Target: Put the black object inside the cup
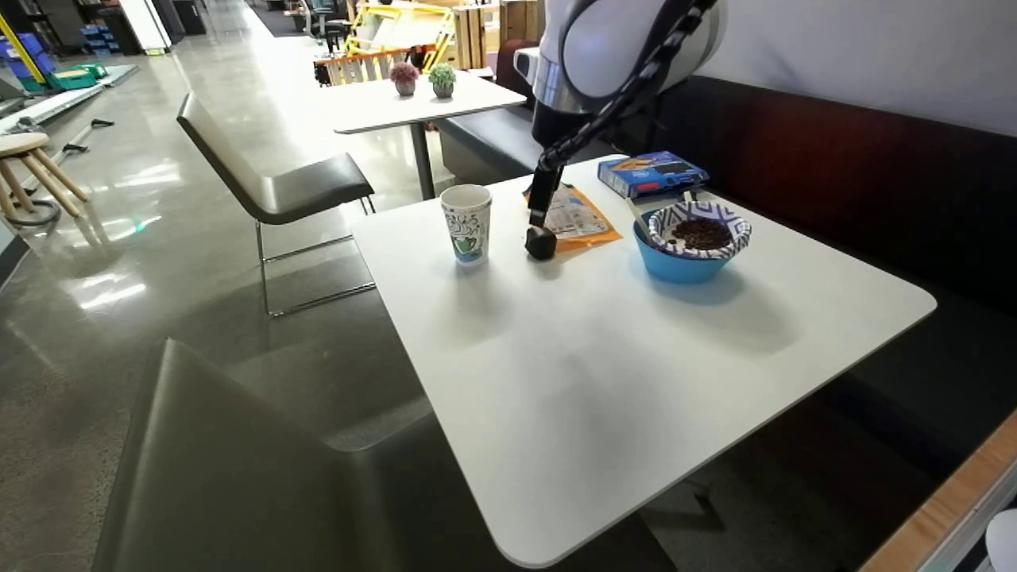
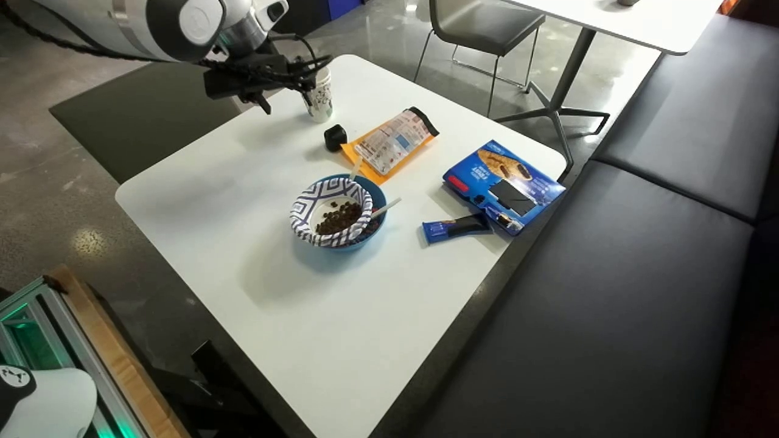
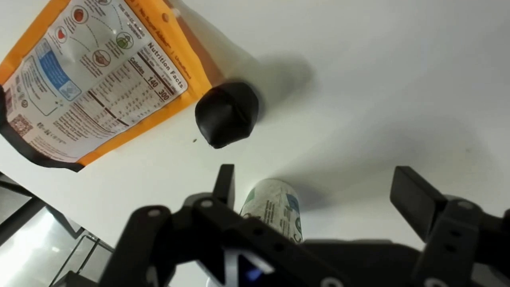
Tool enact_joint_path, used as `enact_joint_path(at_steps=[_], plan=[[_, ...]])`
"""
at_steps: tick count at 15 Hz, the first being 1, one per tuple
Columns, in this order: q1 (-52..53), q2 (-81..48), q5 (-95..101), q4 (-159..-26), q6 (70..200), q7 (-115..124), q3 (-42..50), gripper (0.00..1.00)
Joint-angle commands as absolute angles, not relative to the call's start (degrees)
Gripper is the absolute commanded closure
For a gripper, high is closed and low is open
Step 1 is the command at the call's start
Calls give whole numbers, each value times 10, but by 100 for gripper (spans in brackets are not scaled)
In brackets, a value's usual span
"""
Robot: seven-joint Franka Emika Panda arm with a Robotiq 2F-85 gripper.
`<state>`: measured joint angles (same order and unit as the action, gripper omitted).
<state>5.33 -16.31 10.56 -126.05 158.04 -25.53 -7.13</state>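
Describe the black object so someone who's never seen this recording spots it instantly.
On the white table with the blue bowl, find the packet edged in orange. Close by a corner of its orange end sits the black object: a small, plain lump, unlike the printed packet or the taller white paper cup nearby.

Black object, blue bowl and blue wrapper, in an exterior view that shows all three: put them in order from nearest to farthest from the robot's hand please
From the hand in that view:
1. Black object: just to its lower right, beside the orange packet.
2. Blue bowl: farther down, partly under the patterned bowl.
3. Blue wrapper: far lower right, beside the blue box.
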Motion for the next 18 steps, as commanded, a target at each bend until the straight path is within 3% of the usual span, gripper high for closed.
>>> enact_joint_path(at_steps=[1, 7, 11, 18], plan=[[45, -175, 112, -1259, 1589, -251, -78, 0], [45, -168, 111, -1257, 1589, -251, -80, 0], [73, -230, 184, -1224, 1679, -229, -47, 0], [103, -323, 279, -1151, 1685, -244, -1, 0]])
